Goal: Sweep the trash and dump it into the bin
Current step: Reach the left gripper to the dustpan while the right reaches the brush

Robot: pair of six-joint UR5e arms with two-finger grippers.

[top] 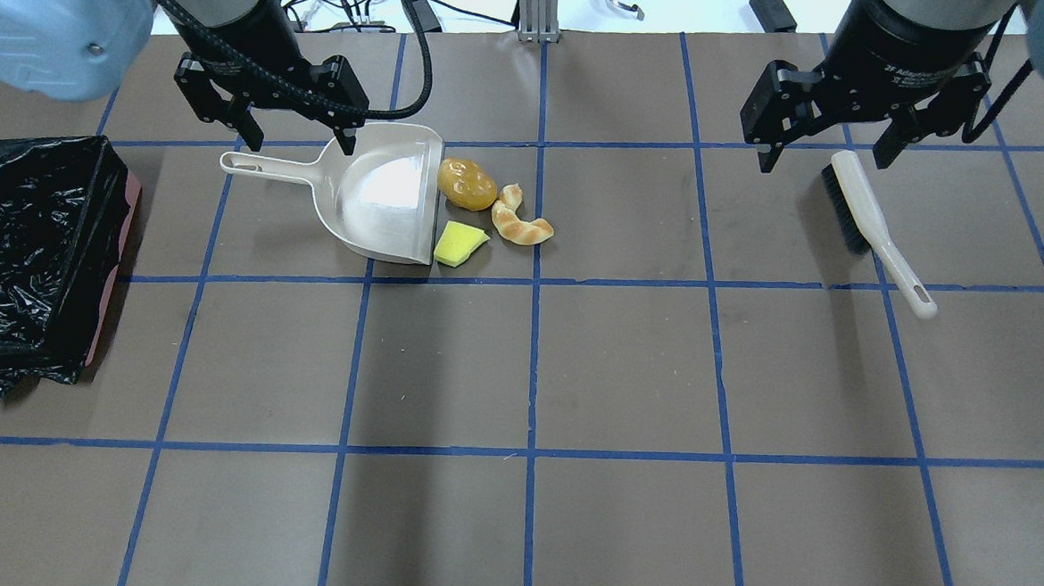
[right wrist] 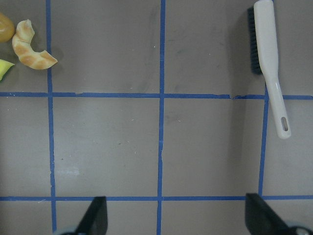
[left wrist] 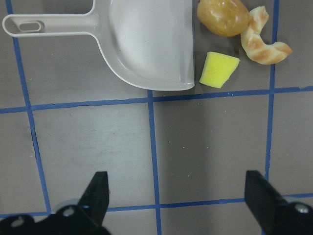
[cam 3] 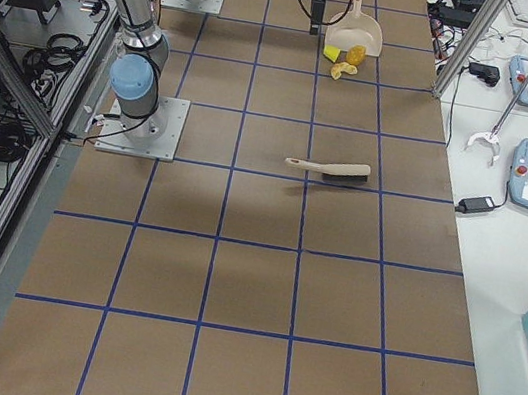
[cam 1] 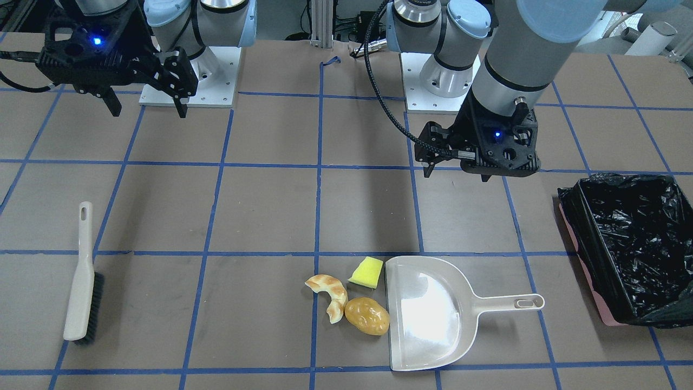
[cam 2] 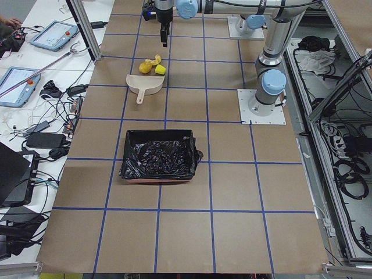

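The trash lies together on the brown table: a yellow sponge, a croissant and a potato-like lump, all just off the open mouth of the beige dustpan. The bin, pink with a black bag, stands beyond the dustpan's handle at the table's left end. My left gripper is open and empty, raised on the robot's side of the dustpan. My right gripper is open and empty, raised on the robot's side of the beige brush, which lies flat.
Blue tape lines grid the table. In the overhead view the dustpan points its handle toward the bin, and the brush lies far right. Both arm bases stand at the robot's edge.
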